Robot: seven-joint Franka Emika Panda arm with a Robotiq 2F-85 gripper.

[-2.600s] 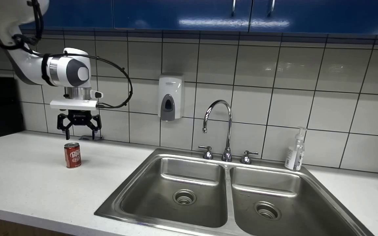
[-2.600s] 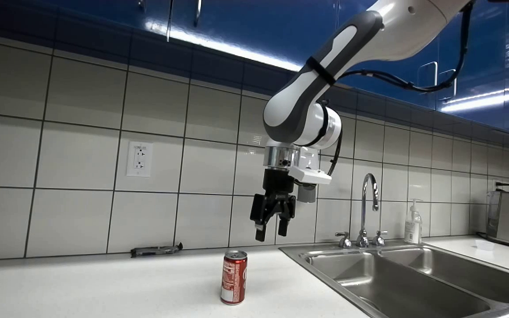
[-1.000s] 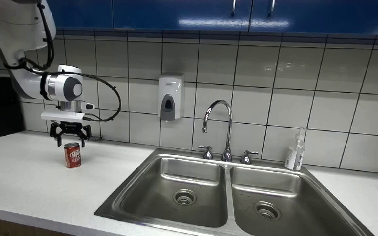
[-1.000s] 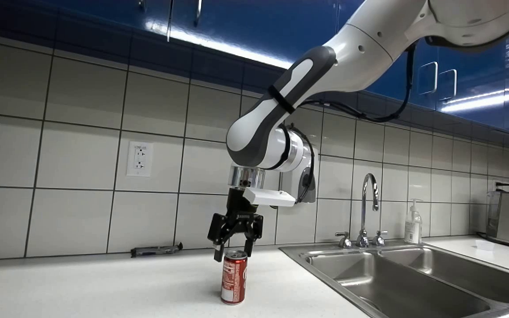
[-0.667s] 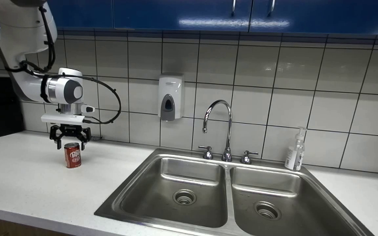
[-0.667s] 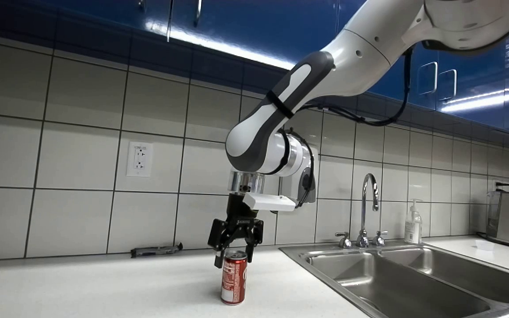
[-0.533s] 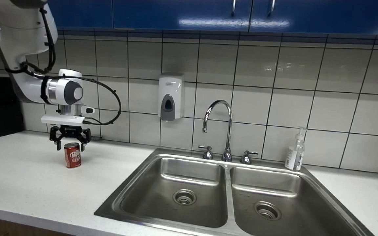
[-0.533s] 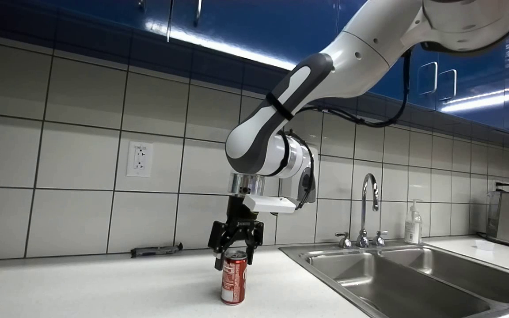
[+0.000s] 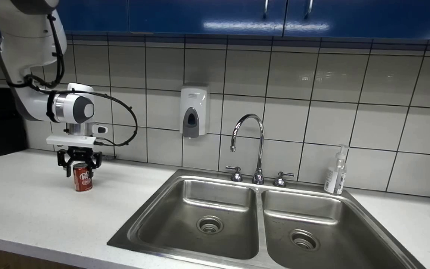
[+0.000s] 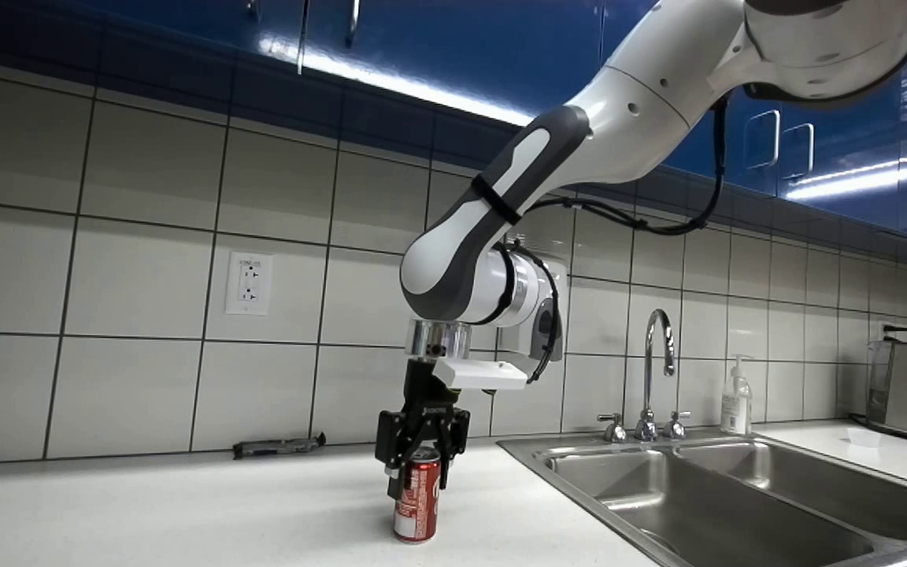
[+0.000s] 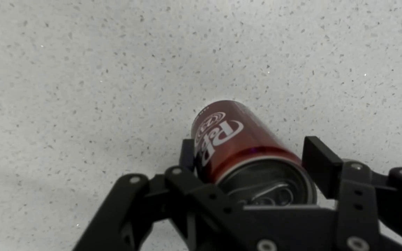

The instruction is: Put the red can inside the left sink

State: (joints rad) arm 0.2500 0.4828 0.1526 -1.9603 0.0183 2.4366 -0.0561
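Observation:
The red can (image 9: 83,183) stands upright on the white counter, left of the sink in both exterior views (image 10: 416,518). My gripper (image 9: 79,175) points down over it, with one black finger on each side of its upper part. In the wrist view the fingers (image 11: 248,153) lie close against the can (image 11: 239,136), and the gap between them matches its width; part of its silvery top is hidden by the gripper. The can rests on the counter. The left sink (image 9: 177,231) is the left steel basin with a round drain; it is the nearer basin in an exterior view (image 10: 721,504).
The right basin (image 9: 334,239) adjoins the left one. A tall faucet (image 9: 260,145) with two handles stands behind the basins. A clear soap bottle (image 9: 336,175) stands at the back right corner. A dark tool-like object (image 10: 279,446) lies along the wall. A dispenser (image 9: 194,112) hangs on the tiles.
My gripper has moved over the can and come down around its upper part. In the last half second it lowered slightly and its fingers closed in. The can has not moved.

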